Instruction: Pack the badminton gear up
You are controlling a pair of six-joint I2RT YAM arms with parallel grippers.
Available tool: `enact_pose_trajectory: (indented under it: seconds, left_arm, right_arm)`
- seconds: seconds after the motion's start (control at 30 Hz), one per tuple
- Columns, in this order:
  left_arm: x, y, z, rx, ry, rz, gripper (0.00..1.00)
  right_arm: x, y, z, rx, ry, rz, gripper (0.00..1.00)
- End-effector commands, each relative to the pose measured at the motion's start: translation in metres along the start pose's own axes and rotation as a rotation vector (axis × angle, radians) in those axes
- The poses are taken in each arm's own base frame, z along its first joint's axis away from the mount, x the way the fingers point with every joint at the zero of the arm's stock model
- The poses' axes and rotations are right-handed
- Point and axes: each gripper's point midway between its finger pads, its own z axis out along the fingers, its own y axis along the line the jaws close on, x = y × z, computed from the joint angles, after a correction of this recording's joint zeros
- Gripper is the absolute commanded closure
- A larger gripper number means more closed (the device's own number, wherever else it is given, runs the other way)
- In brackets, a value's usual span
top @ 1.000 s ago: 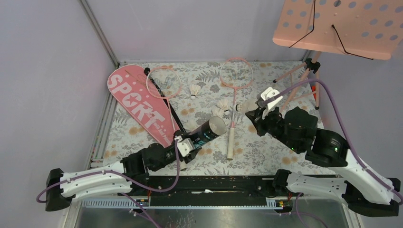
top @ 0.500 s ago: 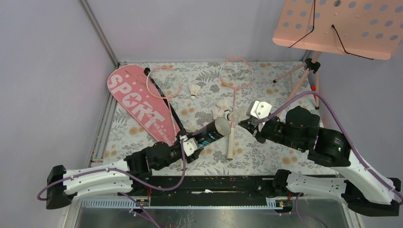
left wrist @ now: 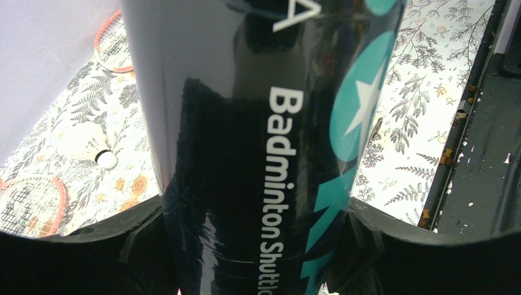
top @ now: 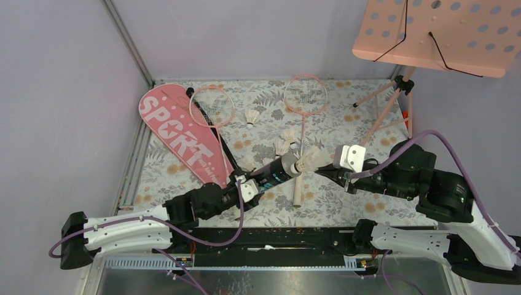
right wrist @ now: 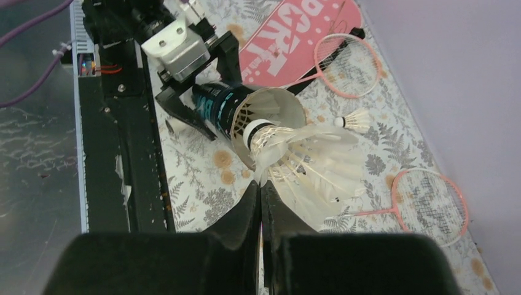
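The black tube [top: 274, 171] is clamped in the left arm's jaws, which stand wide around its lower body. It is held tilted above the bench [top: 344, 123], its open mouth turned toward the right arm. The right arm's jaws are pressed together on the feather skirt of a shuttlecock [right wrist: 304, 161], whose cork lies just at the tube's rim.

If the cork is presented off the tube's axis, it is likely to be caught on the rim, and the feathers could be bent or crushed. The shuttlecock could also be twisted out of so thin a pinch and dropped. The glossy tube might be pushed back through its grip by a hard thrust.

Inside the mouth the feathers of another shuttlecock are seen; what lies deeper cannot be told. Several other shuttlecocks [top: 250, 117] are left loose on the bench. The pink cover [top: 178, 138] lies flat at the left, and nothing is shown to be in it. One racket [top: 212, 106] is seen just beside its edge, the other racket [top: 304, 95] well apart
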Motion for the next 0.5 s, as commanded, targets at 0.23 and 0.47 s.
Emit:
enact_pose_trajectory:
  seconds: [0.23,0.47]
  left_arm:
    - [-0.003,-0.014,0.001,0.076,-0.007,-0.008,0.84]
    - [-0.006,-0.023,-0.001,0.131,-0.024,-0.009,0.83]
  right_arm:
    - [0.01,0.019,0.043,-0.159,0.115,-0.003,1.0]
    - [0.006,0.042,0.068,-0.24,0.053,0.165,1.0]
